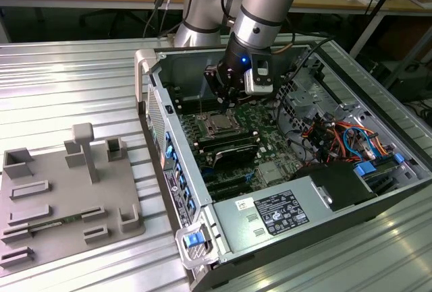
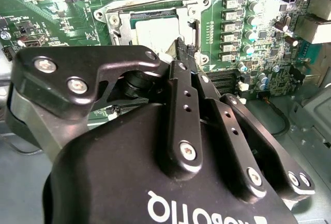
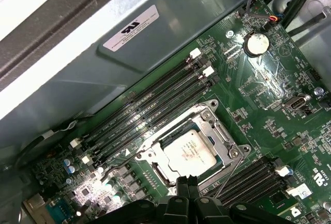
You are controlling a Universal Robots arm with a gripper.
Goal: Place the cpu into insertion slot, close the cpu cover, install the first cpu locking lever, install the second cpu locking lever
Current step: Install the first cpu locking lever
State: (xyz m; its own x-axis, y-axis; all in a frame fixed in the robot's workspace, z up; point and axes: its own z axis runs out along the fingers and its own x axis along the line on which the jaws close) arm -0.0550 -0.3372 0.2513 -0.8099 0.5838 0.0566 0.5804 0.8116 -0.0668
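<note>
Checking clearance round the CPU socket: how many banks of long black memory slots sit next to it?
2. One bank lies between the cpu and the case wall; the other bank is on the cpu's opposite side. The gripper may hide more.

1. cpu (image 3: pixel 190 153): silvery-grey top w/ faint dark print.
2. cpu cover (image 3: pixel 223 133): bare silver.
3. circuit board (image 3: pixel 269 105): green, fine pale traces.
4. memory slots (image 3: pixel 150 111): black, white end clips.
5. gripper (image 2: pixel 186 48): matte black, silver screws, white lettering.
6. arm (image 1: pixel 260 15): silver-grey, light-blue bands, 1 blue light.
7. table (image 1: pixel 67 76): ribbed silver stripes.
8. fixture tray (image 1: pixel 61 191): plain grey.
9. cables (image 1: pixel 351 133): orange, blue, black.
</note>
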